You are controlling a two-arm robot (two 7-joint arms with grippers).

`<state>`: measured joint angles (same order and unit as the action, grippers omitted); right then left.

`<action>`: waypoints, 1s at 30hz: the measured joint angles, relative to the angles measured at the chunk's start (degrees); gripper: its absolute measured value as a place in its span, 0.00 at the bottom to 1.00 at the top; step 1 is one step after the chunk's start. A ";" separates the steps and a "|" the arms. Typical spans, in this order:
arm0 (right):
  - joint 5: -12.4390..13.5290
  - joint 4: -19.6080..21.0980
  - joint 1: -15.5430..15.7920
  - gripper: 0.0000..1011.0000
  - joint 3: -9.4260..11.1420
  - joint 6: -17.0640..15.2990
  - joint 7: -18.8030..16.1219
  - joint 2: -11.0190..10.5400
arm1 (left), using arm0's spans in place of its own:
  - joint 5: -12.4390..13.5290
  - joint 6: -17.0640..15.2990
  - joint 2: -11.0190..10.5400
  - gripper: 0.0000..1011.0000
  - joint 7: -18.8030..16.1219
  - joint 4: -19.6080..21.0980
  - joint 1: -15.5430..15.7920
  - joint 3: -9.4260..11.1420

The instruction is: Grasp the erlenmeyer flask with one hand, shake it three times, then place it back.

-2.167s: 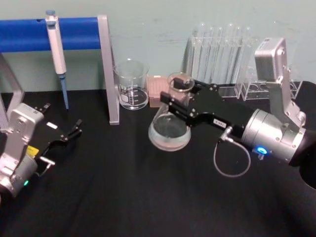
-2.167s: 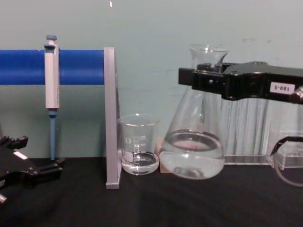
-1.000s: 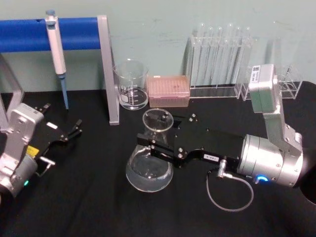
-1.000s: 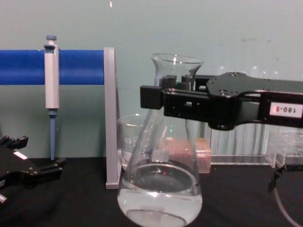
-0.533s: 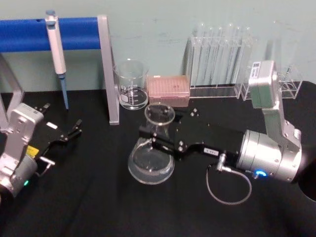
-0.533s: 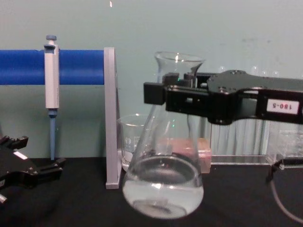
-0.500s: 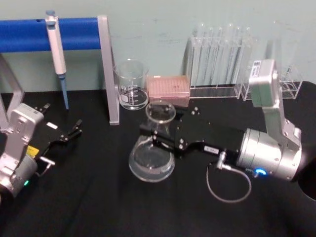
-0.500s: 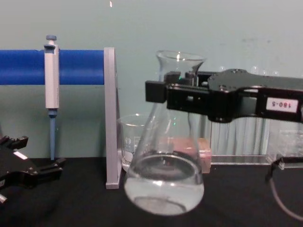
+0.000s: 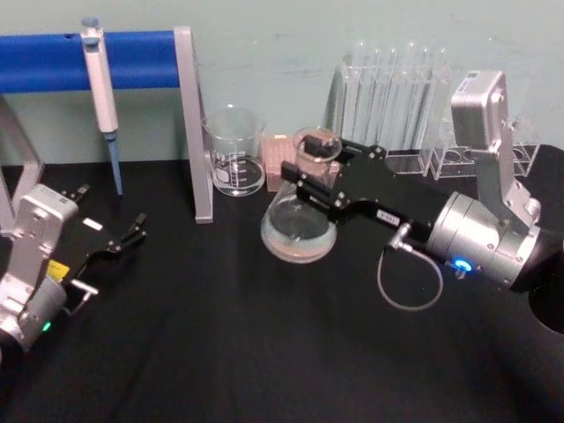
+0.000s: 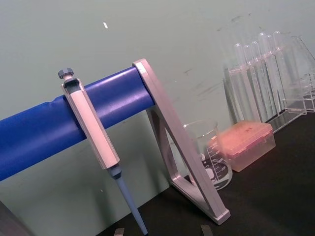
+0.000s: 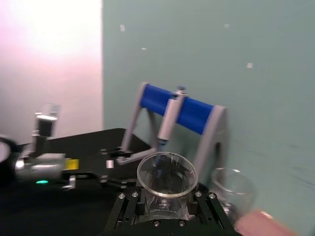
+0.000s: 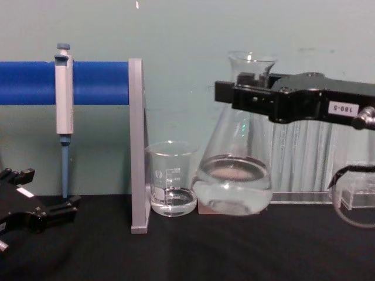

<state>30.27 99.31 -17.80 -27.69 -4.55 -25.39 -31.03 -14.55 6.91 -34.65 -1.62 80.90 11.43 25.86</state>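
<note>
The erlenmeyer flask [image 9: 300, 227] is clear glass with some liquid in its wide base. My right gripper [image 9: 315, 174] is shut on its neck just under the flared rim. In the chest view the flask [image 12: 234, 181] hangs slightly tilted from the gripper [image 12: 249, 98], its base low over the black table in front of a pink box. In the right wrist view the flask's open rim [image 11: 167, 173] sits between the black fingers [image 11: 129, 200]. My left gripper [image 9: 134, 229] rests open at the table's left side, far from the flask.
A glass beaker [image 9: 234, 163] stands just left of the flask, beside the grey leg of a blue-barred stand [image 9: 132, 60] holding a pipette [image 9: 101, 88]. The pink tip box [image 9: 278, 163] and a test tube rack [image 9: 397, 97] are behind the flask. Black table [image 9: 220, 352] lies in front.
My right gripper has carried the flask away from me and to the right, from the table's middle back to the pink box. The left arm has not moved.
</note>
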 joint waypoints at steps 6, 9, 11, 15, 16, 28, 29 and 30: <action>-1.45 -1.76 -0.49 0.45 1.58 -0.06 2.23 1.38 | 0.00 0.00 0.00 0.99 0.00 0.00 0.00 0.00; -2.18 -2.76 -0.74 0.45 2.54 -0.18 3.39 2.04 | 0.00 0.00 0.00 0.99 0.00 0.00 0.00 0.00; -2.74 -3.51 -0.89 0.45 3.34 -0.39 4.40 2.50 | 0.00 0.00 0.00 0.99 0.00 0.00 0.00 0.00; -3.62 -4.47 -1.04 0.45 4.48 -0.74 5.78 3.17 | 0.00 0.00 0.00 0.99 0.00 0.00 0.00 0.00; -3.96 -4.82 -1.08 0.45 4.87 -0.88 6.24 3.39 | 0.00 0.00 0.00 0.99 0.00 0.00 0.00 0.00; -6.26 -7.44 -1.40 0.45 8.09 -1.94 8.89 4.97 | 0.00 0.00 0.00 0.99 0.00 0.00 0.00 0.00; -6.39 -7.56 -1.40 0.45 8.24 -2.03 9.02 5.07 | 0.00 0.00 0.00 0.99 0.00 0.00 0.00 0.00; -6.52 -7.67 -1.40 0.45 8.40 -2.11 9.12 5.14 | 0.00 0.00 0.00 0.99 0.00 0.00 0.00 0.00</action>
<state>23.75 91.64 -19.19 -19.29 -6.66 -16.27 -25.89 -14.55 6.91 -34.64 -1.62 80.90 11.43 25.86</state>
